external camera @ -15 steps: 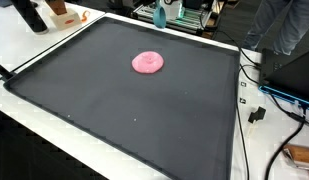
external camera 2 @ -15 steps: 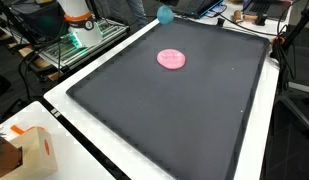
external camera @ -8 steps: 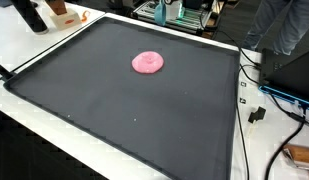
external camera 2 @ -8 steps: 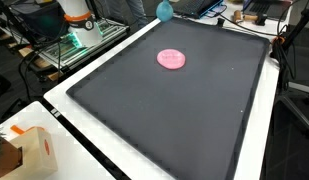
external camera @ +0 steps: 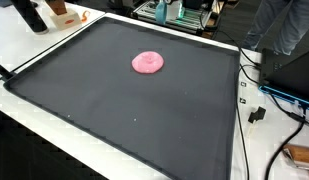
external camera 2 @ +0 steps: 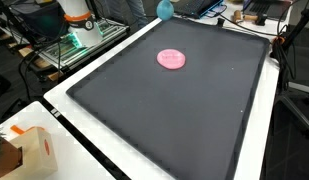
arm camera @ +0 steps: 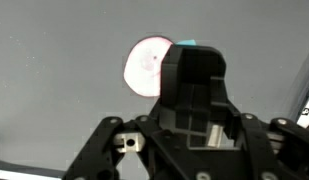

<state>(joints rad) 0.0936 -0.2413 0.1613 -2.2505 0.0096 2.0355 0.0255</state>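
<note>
Left: pink disc (external camera 2: 172, 59) flat on the black mat (external camera 2: 144, 120), toward the table's (external camera 2: 56, 100) far edge; hasn't moved. Wrist view, right of the disc: gripper (arm camera: 191, 58), teal object (arm camera: 185, 43) at the fingers; gripping or just touching, can't tell. Teal object rose slightly a second ago, steady since. Reads as a hover, well apart from the disc.

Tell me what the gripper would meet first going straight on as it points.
Probably the pink disc on the dark mat: in the wrist view the gripper, a teal thing at its tip, points at the disc's right edge. Depth is unclear; it might meet bare mat instead.
</note>
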